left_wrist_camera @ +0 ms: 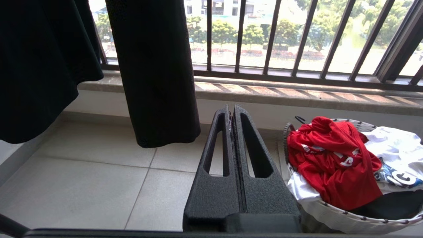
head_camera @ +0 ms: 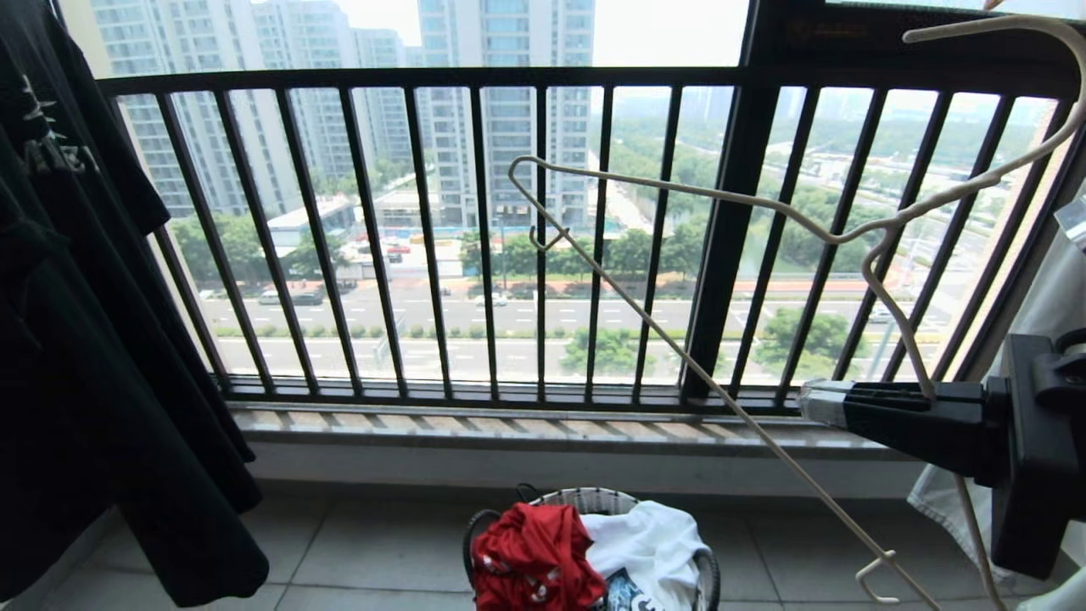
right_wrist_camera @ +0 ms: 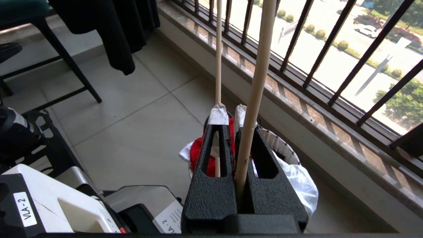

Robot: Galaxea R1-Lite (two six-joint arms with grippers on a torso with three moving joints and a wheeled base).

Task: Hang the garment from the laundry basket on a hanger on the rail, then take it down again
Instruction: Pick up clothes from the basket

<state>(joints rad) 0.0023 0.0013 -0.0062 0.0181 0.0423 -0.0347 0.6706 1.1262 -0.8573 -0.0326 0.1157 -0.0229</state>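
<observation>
My right gripper [right_wrist_camera: 231,115]: clamped on the wire hanger [head_camera: 679,199], near the window railing [head_camera: 543,238]. My left gripper [left_wrist_camera: 233,114]: closed, empty, beside the laundry basket [left_wrist_camera: 347,219] holding the red T-shirt [left_wrist_camera: 330,158]; bare floor tiles [left_wrist_camera: 82,185] alongside.

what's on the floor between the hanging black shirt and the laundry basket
Only bare floor tile: in the left wrist view nothing lies between the black shirt and the laundry basket; the shut left tool merely overlaps that stretch.

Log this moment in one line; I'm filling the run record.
right hand: shut on hanger | left hand: shut, empty | garment: in laundry basket
</observation>
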